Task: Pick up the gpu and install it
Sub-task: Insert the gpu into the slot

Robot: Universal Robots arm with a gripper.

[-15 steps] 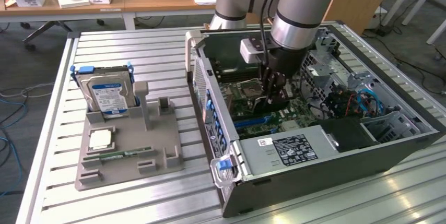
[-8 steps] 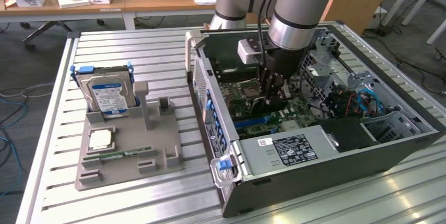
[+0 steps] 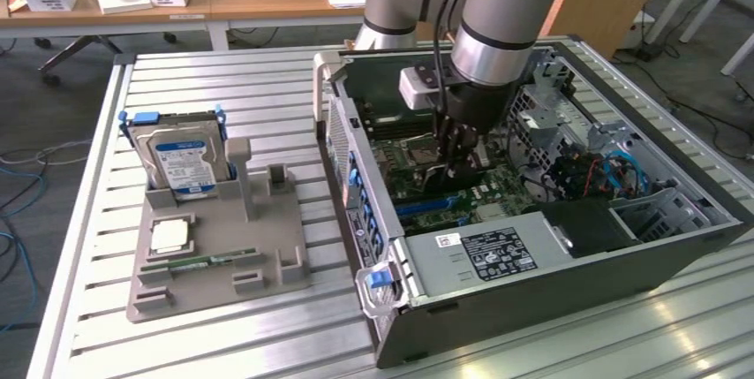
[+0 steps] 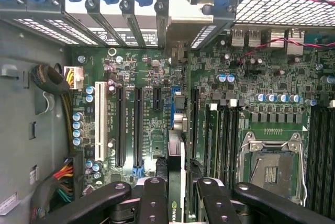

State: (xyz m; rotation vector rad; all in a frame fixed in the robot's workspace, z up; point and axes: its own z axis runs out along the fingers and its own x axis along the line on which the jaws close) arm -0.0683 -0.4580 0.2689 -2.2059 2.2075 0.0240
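Observation:
The arm reaches down into the open computer case, lying on its side. Inside it, my gripper hangs just over the green motherboard. In the wrist view the gripper is shut on the gpu, a thin card seen edge-on between the black fingers with a green logo on its edge. The card stands upright over the motherboard, in line with the rear bracket openings. Long black slots lie to one side of it and the CPU socket to the other. Whether the card touches a slot is hidden.
A grey power supply and bundled cables crowd the case around the board. Outside, a grey holder tray carries an upright hard drive, a small chip and a memory stick.

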